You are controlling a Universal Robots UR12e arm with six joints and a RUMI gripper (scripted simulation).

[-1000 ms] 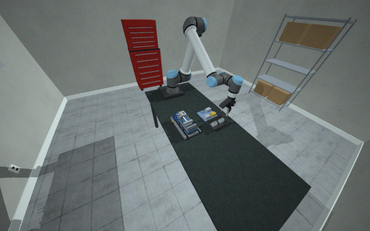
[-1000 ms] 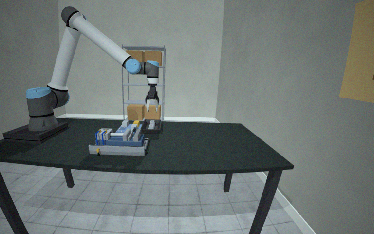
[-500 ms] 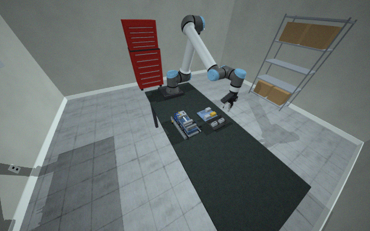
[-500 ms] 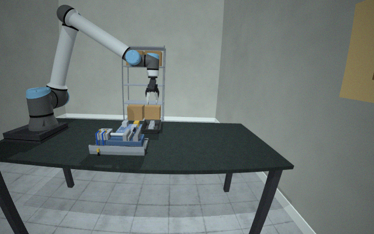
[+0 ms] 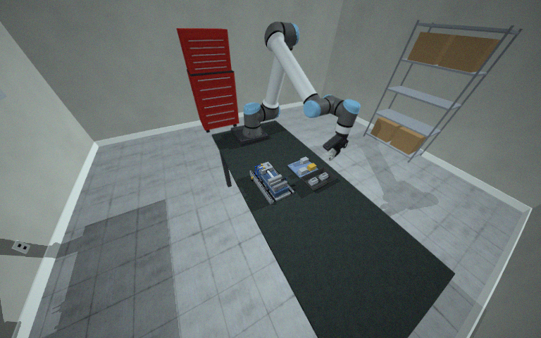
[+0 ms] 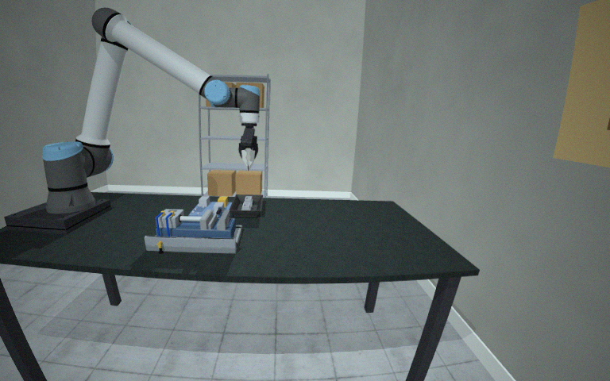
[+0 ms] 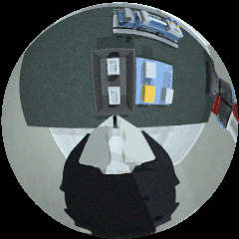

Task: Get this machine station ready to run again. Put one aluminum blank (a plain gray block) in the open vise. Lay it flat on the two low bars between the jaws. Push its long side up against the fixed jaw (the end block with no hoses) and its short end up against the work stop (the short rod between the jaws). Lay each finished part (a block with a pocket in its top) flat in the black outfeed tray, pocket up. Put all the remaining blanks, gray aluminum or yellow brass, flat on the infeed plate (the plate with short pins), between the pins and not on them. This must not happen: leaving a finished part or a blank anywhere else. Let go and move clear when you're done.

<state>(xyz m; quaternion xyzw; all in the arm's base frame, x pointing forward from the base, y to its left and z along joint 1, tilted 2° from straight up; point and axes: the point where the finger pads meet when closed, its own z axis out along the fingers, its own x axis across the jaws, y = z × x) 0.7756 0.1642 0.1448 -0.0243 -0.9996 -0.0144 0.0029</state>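
Note:
My gripper point(image 5: 332, 155) is shut and empty. It hangs well above the table's right edge, just beside the black outfeed tray point(image 5: 319, 179). In the wrist view the closed fingertips point(image 7: 116, 119) point at the tray's near edge. The tray point(image 7: 114, 82) holds two finished parts point(image 7: 114, 66) point(image 7: 114, 95), lying flat with the pocket up. The blue infeed plate point(image 7: 154, 82) carries a yellow brass blank point(image 7: 148, 93) and two gray blanks point(image 7: 148, 70) point(image 7: 166, 95). The vise point(image 5: 272, 181) stands left of the plate. What lies between its jaws is too small to tell.
The arm's base point(image 5: 251, 131) sits at the table's far end. A red tool cabinet point(image 5: 209, 77) stands behind it. A metal shelf with cardboard boxes point(image 5: 430, 87) stands to the right, off the table.

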